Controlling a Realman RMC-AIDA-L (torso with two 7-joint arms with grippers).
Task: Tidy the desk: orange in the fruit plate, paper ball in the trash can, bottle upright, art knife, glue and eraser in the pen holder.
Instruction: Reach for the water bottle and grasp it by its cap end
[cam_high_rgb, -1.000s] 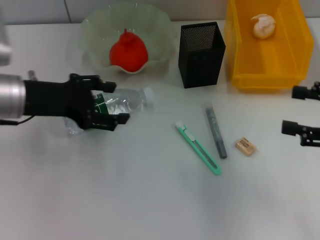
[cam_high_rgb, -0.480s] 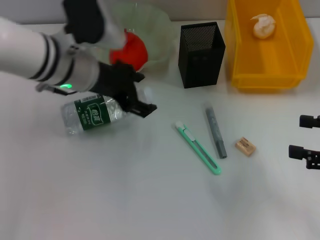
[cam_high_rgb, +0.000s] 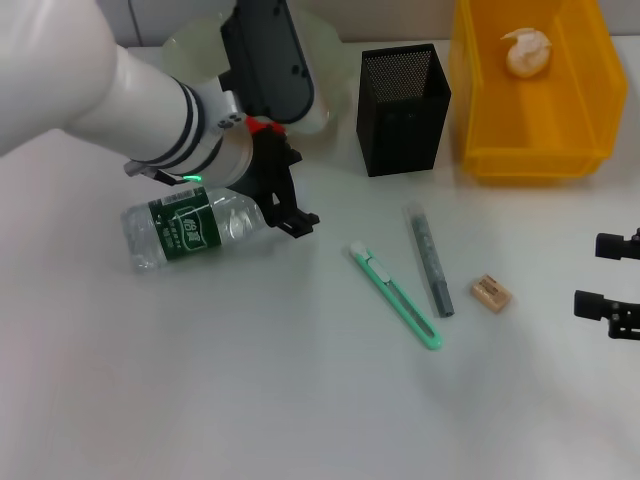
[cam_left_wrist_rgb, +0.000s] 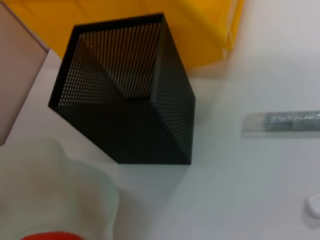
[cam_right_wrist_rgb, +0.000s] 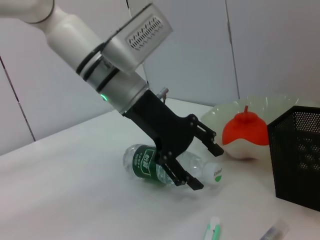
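At left centre of the head view the bottle (cam_high_rgb: 190, 232) lies on its side; the left gripper (cam_high_rgb: 290, 195) hangs spread over its neck, which the right wrist view confirms. Centre: art knife (cam_high_rgb: 396, 296), glue (cam_high_rgb: 431, 260), eraser (cam_high_rgb: 491, 292). The right gripper (cam_high_rgb: 612, 275) sits spread at right edge.

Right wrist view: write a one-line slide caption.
Left gripper open around the neck end of the lying bottle, beside the fruit plate and pen holder.
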